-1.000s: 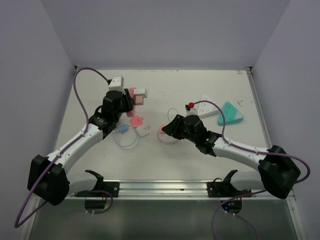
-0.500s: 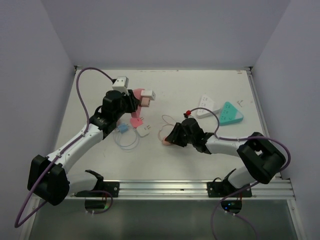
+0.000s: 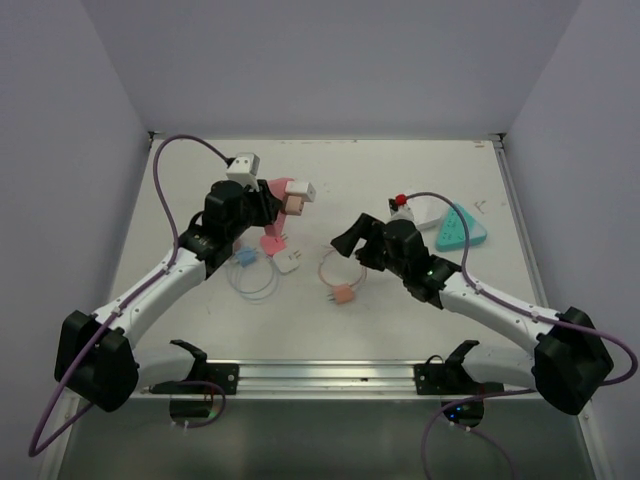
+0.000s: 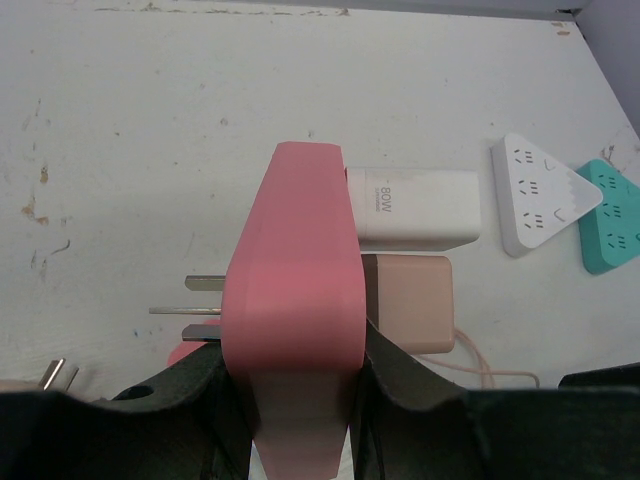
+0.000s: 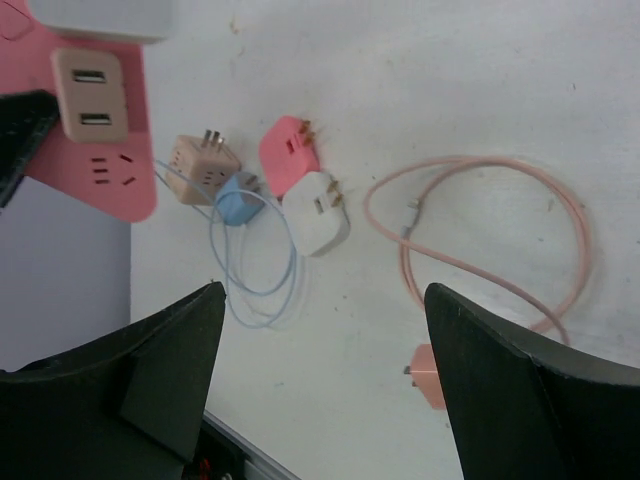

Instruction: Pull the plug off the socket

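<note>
**Left arm.** The left gripper (image 4: 295, 352) has its jaws clamped on both flat faces of the pink triangular plastic socket block (image 3: 277, 186). It holds the block on edge above the white table (image 3: 400, 320), at the 11 o'clock area of the top view. Two units are seated in the block, side by side: a white rectangular charger (image 4: 412, 208) and a tan square USB adapter (image 4: 405, 300).

**Right arm.** The right gripper (image 5: 325, 295) hangs near the table centre. Its jaws are spread wide and nothing is between them.

**Task item.** The salmon-pink plug (image 3: 343, 295) lies loose on the table at 6 o'clock from the right gripper, well apart from the socket block. Its salmon-pink cable (image 5: 480, 240) lies in a loop between the plug and the gripper.

**Other items.**
- A pink flat plug (image 3: 271, 242) lies at 6 o'clock from the socket block.
- A white square plug (image 3: 288, 260) touches the pink flat plug at 4 o'clock.
- A blue small plug (image 3: 245, 256) with a thin looped lead lies at 8 o'clock from the pink flat plug.
- A tan cube adapter (image 5: 203, 165) lies just beside the blue small plug.
- A white triangular power strip (image 3: 425, 210) lies at 2 o'clock from the right gripper.
- A teal triangular power strip (image 3: 460, 228) lies just beside the white triangular power strip at 4 o'clock.
</note>
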`<state>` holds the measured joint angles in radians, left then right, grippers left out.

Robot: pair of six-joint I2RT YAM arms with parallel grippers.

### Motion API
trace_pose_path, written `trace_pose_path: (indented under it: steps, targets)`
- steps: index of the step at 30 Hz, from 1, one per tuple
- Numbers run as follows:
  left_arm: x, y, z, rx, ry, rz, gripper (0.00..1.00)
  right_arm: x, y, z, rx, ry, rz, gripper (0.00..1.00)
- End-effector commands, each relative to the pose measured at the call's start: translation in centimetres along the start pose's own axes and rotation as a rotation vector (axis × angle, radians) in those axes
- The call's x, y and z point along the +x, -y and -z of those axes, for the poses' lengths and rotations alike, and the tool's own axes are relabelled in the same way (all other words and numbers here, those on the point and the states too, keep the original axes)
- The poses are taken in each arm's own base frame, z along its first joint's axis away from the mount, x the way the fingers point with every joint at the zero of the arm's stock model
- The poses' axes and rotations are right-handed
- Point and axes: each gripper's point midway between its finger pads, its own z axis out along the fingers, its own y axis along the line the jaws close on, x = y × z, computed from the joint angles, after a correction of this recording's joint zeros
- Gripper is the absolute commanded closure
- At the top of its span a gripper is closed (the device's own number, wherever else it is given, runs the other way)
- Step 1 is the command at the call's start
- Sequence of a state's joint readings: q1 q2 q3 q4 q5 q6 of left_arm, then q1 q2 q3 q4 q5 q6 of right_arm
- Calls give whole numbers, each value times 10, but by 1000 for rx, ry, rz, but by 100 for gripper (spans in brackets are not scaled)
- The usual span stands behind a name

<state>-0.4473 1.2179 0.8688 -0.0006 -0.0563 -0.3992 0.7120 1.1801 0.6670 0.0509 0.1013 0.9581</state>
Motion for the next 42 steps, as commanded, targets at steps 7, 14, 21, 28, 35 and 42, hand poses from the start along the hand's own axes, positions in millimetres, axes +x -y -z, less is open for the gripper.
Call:
trace_pose_path:
  steps: [7, 14, 21, 28, 35, 42]
  targets:
    - [-56, 27, 14, 111, 198, -14, 100, -57, -84, -14, -194, 131, -27, 22]
    - [-61, 31, 18, 137, 223, -24, 100, -64, -117, -43, -288, 138, -70, 24]
    - [-58, 40, 18, 184, 210, -27, 100, -71, -140, -62, -326, 148, -40, 25]
    - [-58, 40, 18, 184, 208, -26, 100, -63, -147, -75, -353, 116, -37, 28]
    - [-60, 37, 19, 168, 216, -28, 100, -51, -150, -75, -386, 69, -34, 40]
    - [-62, 26, 18, 106, 221, -30, 100, -46, -151, -64, -409, 56, -20, 83]
